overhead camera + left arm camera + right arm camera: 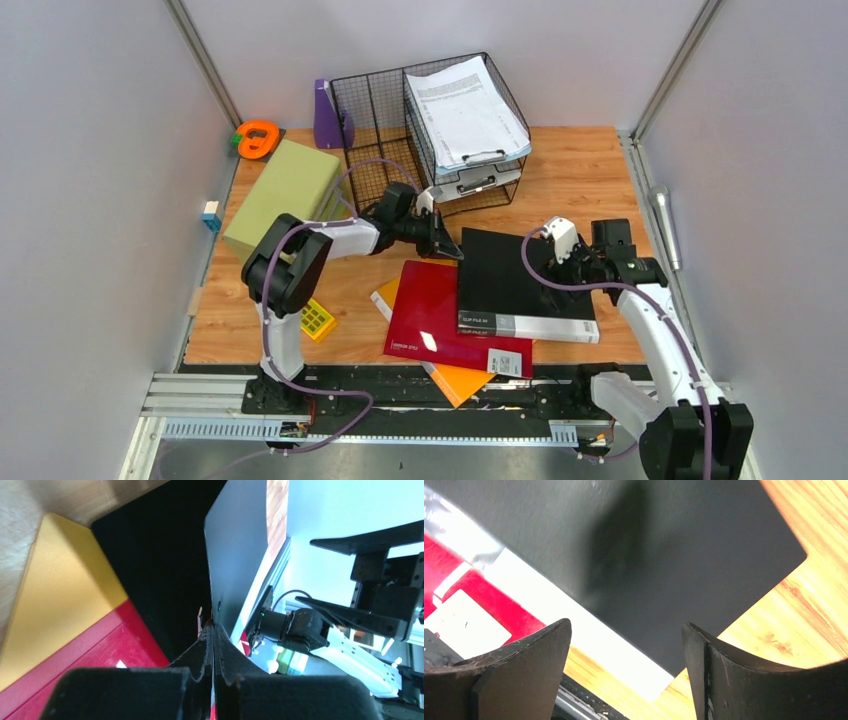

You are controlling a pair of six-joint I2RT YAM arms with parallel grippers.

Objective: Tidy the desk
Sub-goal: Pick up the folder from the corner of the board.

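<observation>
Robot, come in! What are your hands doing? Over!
Left gripper shut on black folder corner. Right gripper open, hovering over it. Desk cluttered: red folder, orange folder underneath. Nothing seen blocking.

Left hand [213, 630] pinched shut, extended rightward; right hand [626, 627] spread wide, pointing down.

I see the whole desk [580, 170] steeply from above and behind. Both wrist cameras sit close on the black folder [520, 270], which the top view shares.
</observation>
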